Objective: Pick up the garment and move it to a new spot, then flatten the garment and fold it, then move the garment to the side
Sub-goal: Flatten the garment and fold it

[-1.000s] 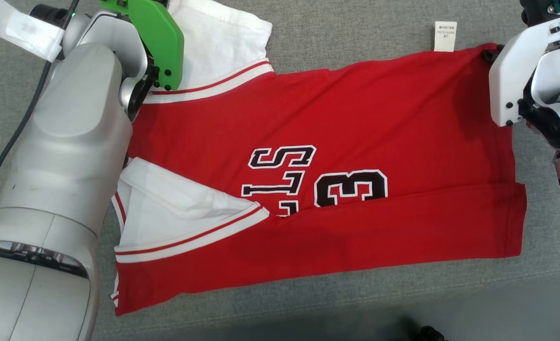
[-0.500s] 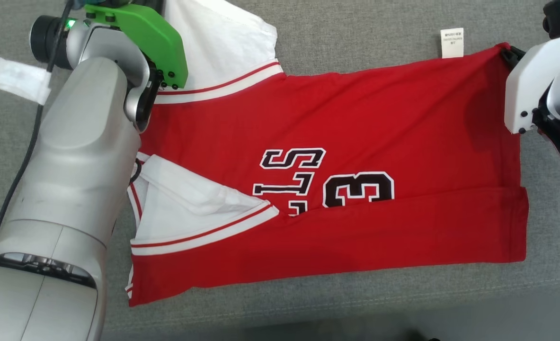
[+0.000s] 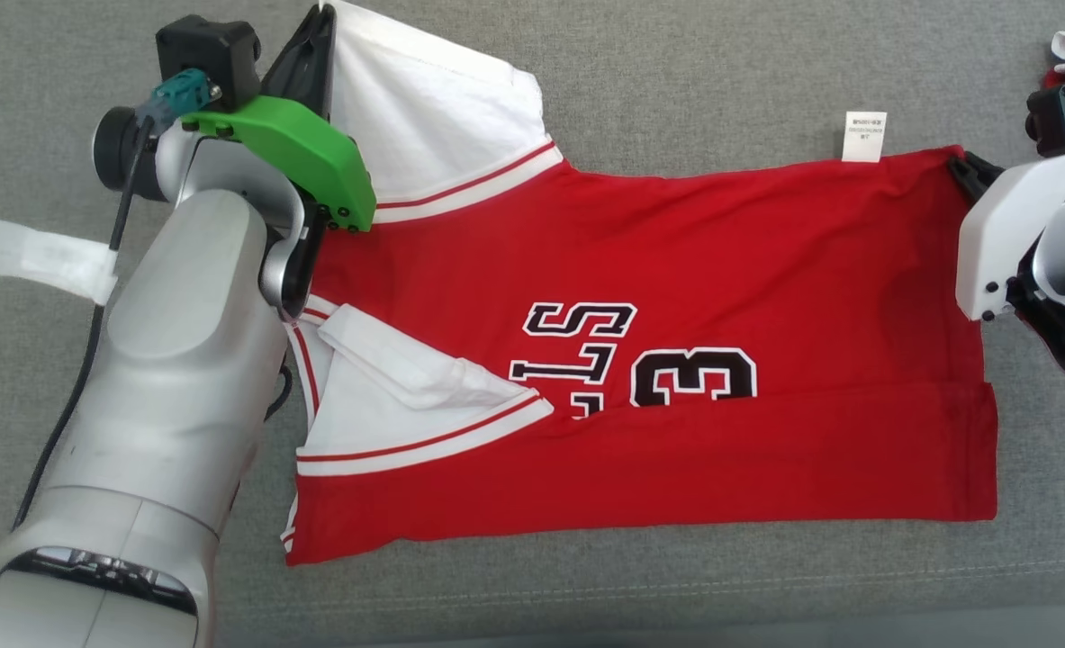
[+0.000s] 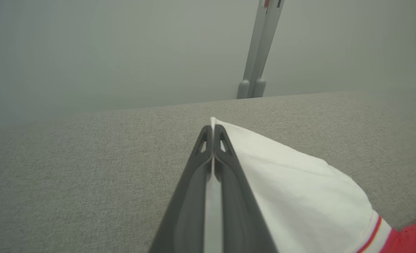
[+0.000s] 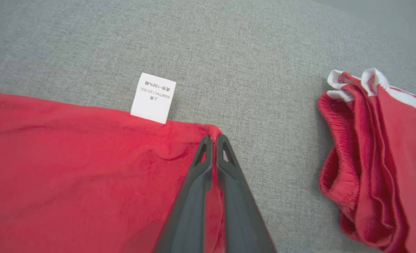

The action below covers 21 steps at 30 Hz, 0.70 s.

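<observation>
On the grey fabric table (image 3: pixel 676 72), the red white-sleeved jersey (image 3: pixel 676 243) lies lengthwise between my arms. My left jaws are closed on its far white sleeve (image 3: pixel 424 117), my right jaws closed on the far red hem corner (image 5: pixel 208 131) by the small white label (image 3: pixel 865 137).

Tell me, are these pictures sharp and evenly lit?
Head view: soft, even light, no glare; the garment and its lettering are crisp. Left wrist view: the left tool blurs near the lens, and the wall behind looks hazy. Right wrist view: the label print is legible; the right tool softens toward the bottom edge.
</observation>
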Motion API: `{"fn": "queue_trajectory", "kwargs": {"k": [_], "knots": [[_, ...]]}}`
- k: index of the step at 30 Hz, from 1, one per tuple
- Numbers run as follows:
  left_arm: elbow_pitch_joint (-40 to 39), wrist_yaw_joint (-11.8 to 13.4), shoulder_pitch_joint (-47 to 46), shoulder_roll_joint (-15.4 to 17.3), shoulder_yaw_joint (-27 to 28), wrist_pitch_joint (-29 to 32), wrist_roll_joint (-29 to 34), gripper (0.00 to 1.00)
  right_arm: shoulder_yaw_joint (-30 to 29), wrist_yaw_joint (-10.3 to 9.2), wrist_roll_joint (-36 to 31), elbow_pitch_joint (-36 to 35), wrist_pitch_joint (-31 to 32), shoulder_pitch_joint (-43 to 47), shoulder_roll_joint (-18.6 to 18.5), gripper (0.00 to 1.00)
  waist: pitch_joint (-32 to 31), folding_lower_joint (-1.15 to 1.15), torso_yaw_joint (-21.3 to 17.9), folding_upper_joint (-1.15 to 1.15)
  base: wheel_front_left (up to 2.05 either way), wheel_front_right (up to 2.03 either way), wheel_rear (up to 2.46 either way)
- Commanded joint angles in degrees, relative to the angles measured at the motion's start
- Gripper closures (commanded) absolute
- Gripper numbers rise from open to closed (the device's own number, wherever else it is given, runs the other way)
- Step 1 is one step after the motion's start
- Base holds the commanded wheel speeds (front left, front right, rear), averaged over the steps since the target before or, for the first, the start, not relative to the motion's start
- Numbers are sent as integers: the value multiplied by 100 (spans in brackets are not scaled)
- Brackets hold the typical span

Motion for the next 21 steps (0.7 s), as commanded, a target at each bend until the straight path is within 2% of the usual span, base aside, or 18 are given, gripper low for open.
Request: {"fn": "queue_trajectory", "kwargs": {"k": [1,6,11,12,21], "knots": [[-182,50,236,60,66,-76,-106,100,80,-9,45,-9,-115,142,-88,100,-238,0,90,0,0,0,0],[-924,236,1005,230,98,-78,-164,100,358,-9,186,-17,-462,434,-344,100,-512,0,170,0,0,0,0],[-1913,515,1975,479,51,198,-223,100,769,-9,410,-109,-702,745,-755,100,-718,0,229,0,0,0,0],[-1913,515,1975,479,51,198,-223,100,769,-9,410,-109,-702,745,-755,100,-718,0,229,0,0,0,0],[-3790,1193,3605,862,135,767,-477,100,1192,-9,766,-310,-879,1132,-1351,100,-970,0,230,0,0,0,0]]}}
